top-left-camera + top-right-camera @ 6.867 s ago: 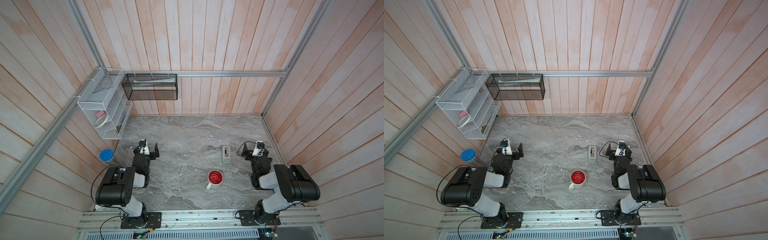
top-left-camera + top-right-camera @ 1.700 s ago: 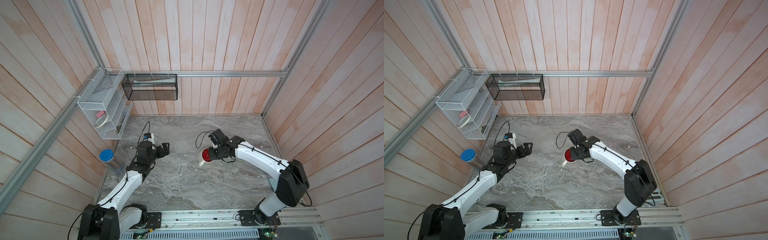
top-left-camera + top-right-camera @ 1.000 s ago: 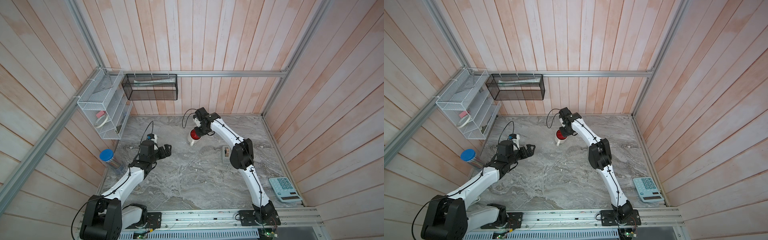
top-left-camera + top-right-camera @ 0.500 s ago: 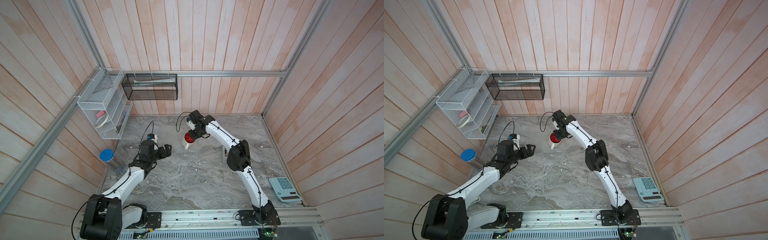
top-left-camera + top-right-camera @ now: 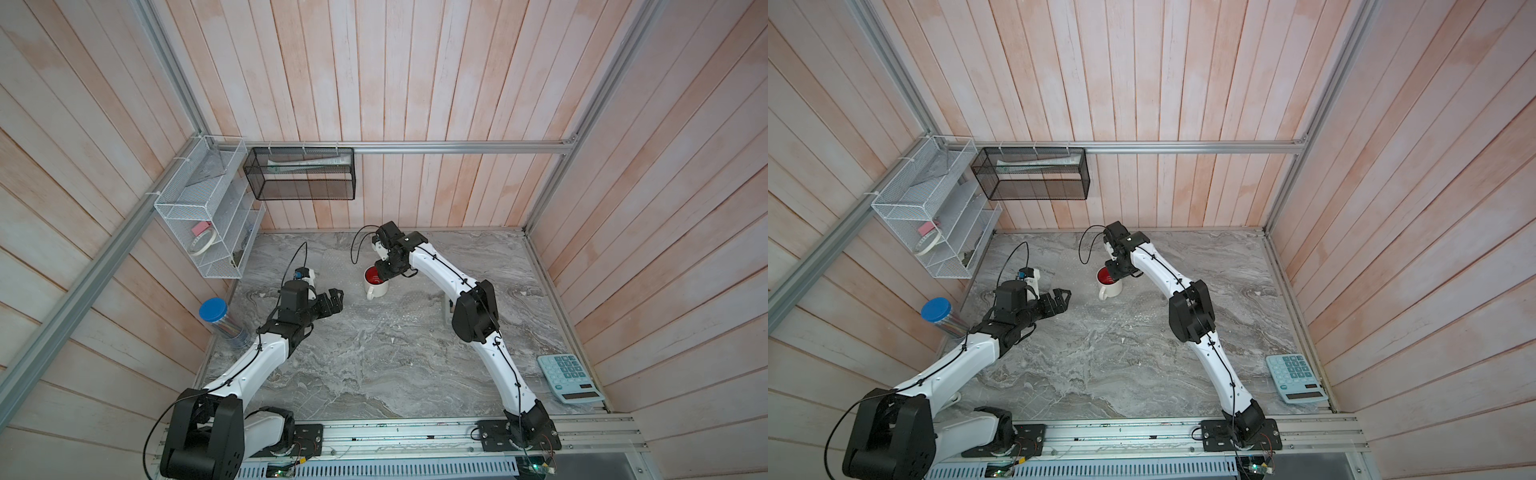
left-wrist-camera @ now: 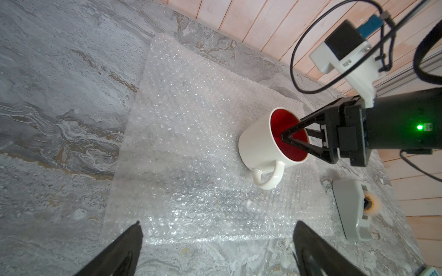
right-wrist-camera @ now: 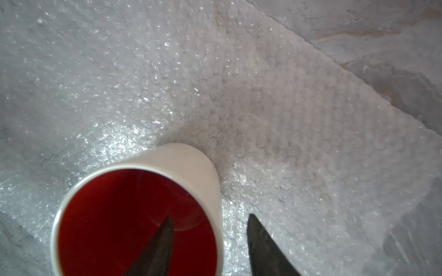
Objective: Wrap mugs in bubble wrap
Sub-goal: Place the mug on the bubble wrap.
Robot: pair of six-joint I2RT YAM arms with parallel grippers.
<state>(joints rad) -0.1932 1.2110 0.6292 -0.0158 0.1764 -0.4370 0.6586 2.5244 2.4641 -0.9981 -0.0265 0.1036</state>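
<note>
Mug [image 6: 260,145] now inside bubble wrap [image 6: 191,148] edges

Grey marbled table [image 5: 374,365] carrying a clear bubble wrap sheet [image 6: 191,155], lying flat toward the back wall. Grey tape dispenser [image 6: 354,210] sitting just beside the sheet's edge. Pale blue calculator [image 5: 569,378] resting near the front right corner, well apart; blue-lidded jar [image 5: 220,320] sitting at the left edge

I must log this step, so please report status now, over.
Left gripper open, hovering near bubble wrap edge. Right gripper open, fingers astride mug wall; mug upright on wrap. Tape dispenser beside sheet, nothing blocking.
</note>
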